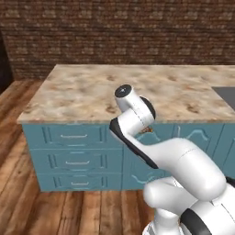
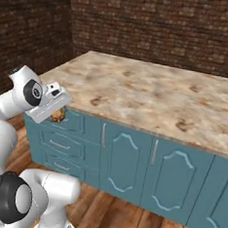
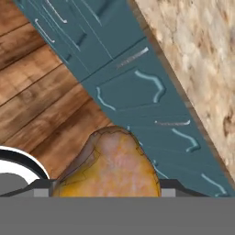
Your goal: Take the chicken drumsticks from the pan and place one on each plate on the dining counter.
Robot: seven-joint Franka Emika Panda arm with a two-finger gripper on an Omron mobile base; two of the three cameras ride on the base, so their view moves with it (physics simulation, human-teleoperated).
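Drumstick (image 3: 110, 165) sits between the fingers of the gripper (image 2: 56, 112), golden-orange, jaws closed on it at a middling width. In the right base view a brown bit of it shows under the hand. Gripper is held in front of the counter (image 1: 92, 92), facing its teal drawer fronts (image 1: 73, 147), above the level of the marble top. Wood floor (image 3: 41, 114) lies beneath the gripper. Brick wall (image 1: 119, 32) behind the counter.
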